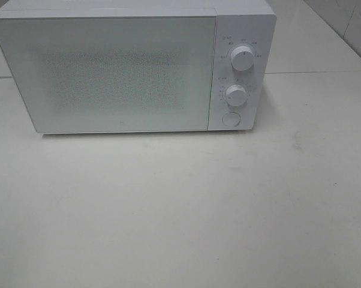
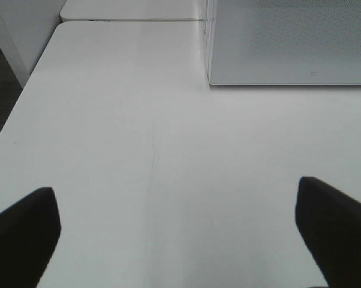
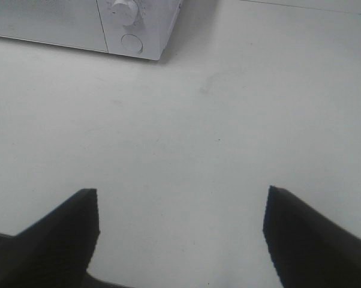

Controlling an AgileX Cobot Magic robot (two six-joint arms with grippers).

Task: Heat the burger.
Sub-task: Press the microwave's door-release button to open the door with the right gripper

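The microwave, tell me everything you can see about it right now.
The microwave is a white, boxy, plastic-looking oven standing upright on the white table, towards the back. Its wide door, with a speckled grey window, is shut, so the inside cannot be seen. A panel right of the door carries an upper knob, a lower knob and a round button beneath them. Only the table touches it.

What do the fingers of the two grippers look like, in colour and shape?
The left gripper shows only two plain black fingers, broad wedges narrowing to blunt tips. The right gripper looks the same. No cables or markings are visible.
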